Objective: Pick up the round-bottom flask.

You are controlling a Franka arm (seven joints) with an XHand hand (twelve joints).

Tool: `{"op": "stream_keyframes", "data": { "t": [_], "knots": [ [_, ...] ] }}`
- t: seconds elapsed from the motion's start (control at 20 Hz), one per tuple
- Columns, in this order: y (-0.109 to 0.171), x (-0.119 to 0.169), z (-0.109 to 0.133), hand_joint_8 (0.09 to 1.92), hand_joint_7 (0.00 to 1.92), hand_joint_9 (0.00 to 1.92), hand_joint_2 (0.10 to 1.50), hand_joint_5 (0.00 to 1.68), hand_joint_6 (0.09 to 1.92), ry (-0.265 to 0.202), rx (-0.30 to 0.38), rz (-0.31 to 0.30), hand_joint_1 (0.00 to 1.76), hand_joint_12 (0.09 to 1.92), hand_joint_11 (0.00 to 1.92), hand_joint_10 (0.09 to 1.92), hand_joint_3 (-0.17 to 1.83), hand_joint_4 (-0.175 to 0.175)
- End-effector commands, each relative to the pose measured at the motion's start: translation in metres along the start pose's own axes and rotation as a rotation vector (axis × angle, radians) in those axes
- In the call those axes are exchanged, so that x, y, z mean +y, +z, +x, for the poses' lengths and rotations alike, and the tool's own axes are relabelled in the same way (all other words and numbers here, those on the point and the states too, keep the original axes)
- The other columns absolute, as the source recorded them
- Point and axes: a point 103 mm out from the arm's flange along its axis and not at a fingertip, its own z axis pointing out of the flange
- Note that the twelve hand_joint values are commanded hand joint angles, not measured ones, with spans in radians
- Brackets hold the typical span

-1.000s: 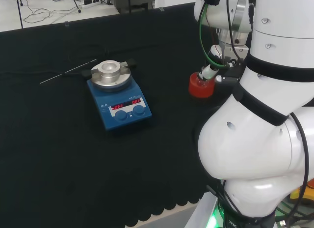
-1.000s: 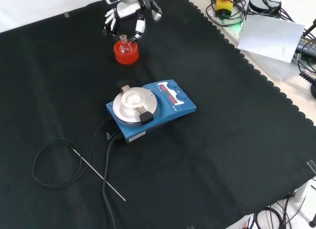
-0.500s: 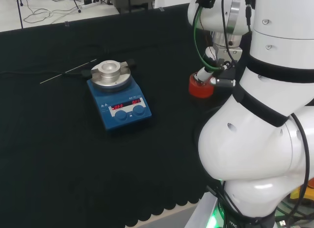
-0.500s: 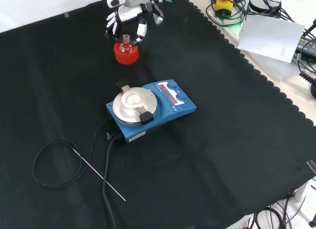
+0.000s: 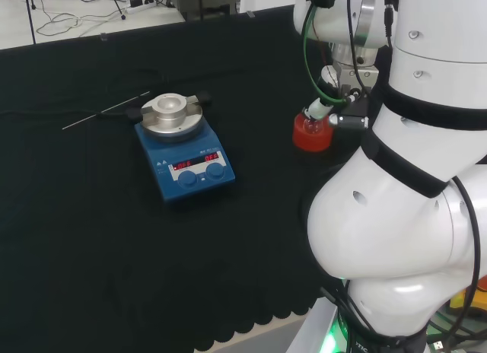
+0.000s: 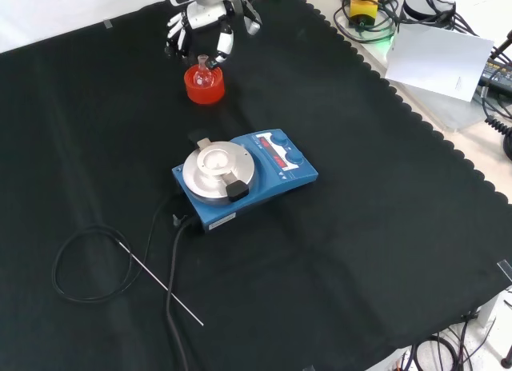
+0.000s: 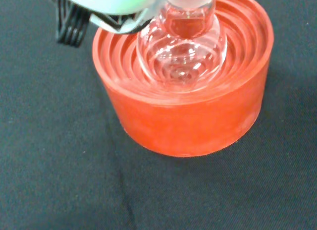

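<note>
Glass is what matters here: the small round-bottom flask [image 7: 182, 46] sits upright in a red ribbed stand [image 6: 204, 85] on the black surface [image 6: 360, 227], beyond the blue hotplate [image 6: 244, 177] in the front view. It looks light, rigid, smooth and breakable. The round belly is sunk in the stand, so the short neck seems the best place to pinch it. The robot hand [image 6: 202, 17] is down at the neck, fingers [image 6: 224, 45] partly closed.
</note>
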Motion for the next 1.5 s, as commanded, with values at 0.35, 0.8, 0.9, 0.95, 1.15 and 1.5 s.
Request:
{"op": "stream_keyframes", "data": {
  "t": [0.35,0.8,0.9,0.95,1.15,1.5],
  "knots": [
    [-0.012,-0.005,-0.033,0.69,0.34,0.54,0.62,0.74,0.81,0.018,0.034,0.003,0.95,1.38,0.22,0.65,0.69,-0.092],
    [-0.009,-0.004,-0.046,0.69,0.33,0.53,0.60,0.67,0.79,0.012,0.048,0.023,0.94,1.38,0.20,0.65,0.69,-0.084],
    [-0.007,-0.004,-0.045,0.69,0.32,0.52,0.60,0.65,0.79,0.002,0.055,0.022,0.93,1.38,0.20,0.65,0.69,-0.082],
    [-0.007,-0.004,-0.043,0.69,0.32,0.52,0.59,0.64,0.78,-0.005,0.058,0.022,0.93,1.38,0.20,0.65,0.69,-0.082],
    [-0.006,-0.004,-0.042,0.69,0.32,0.52,0.59,0.61,0.77,-0.043,0.086,0.023,0.92,1.39,0.20,0.65,0.69,-0.078],
    [-0.003,-0.004,-0.046,0.69,0.31,0.52,0.57,0.54,0.74,-0.107,0.136,0.049,0.90,1.39,0.20,0.66,0.69,-0.071]
  ]
}}
